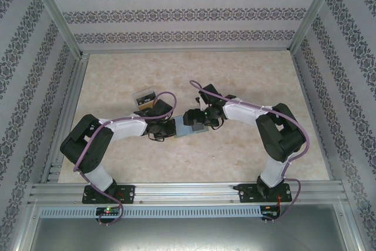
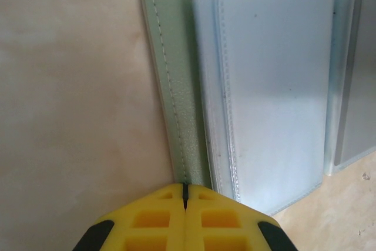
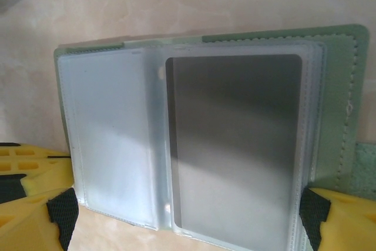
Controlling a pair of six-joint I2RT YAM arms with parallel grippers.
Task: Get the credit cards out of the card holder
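Card holder (image 1: 191, 128) lies opened flat near the table's centre, between the two grippers. Left wrist view: the card holder (image 2: 176, 92) has a grey-green pebbled cover with a pale line of stitching along its rounded edge. Inside are frosted blue-grey plastic sleeves, soft and slightly wavy, each with a welded seam.

Right wrist view: one sleeve of the card holder (image 3: 106, 145) looks empty. The next holds a credit card (image 3: 235, 145), a thin flat rectangle with rounded corners that reads dull grey through the plastic. I can't make out any marks on it. A grey edge of the credit card (image 2: 355, 80) also shows from the left wrist.

Left gripper (image 2: 184, 195): the yellow ribbed pads are pressed together with only a dark hairline between them. The cover's stitched edge runs straight into that line, so I log it as pinching the cover.

Right gripper (image 3: 188, 210): spread wide, one yellow finger on each side of the holder's lower corners. I can't tell whether they touch it.

Table (image 1: 247, 74) is a matte beige, marbled surface. A small transparent tray (image 1: 145, 97) with tan and black contents sits behind the left gripper (image 1: 166, 128), apart from the holder. The right gripper (image 1: 200, 119) is over the holder's far side.
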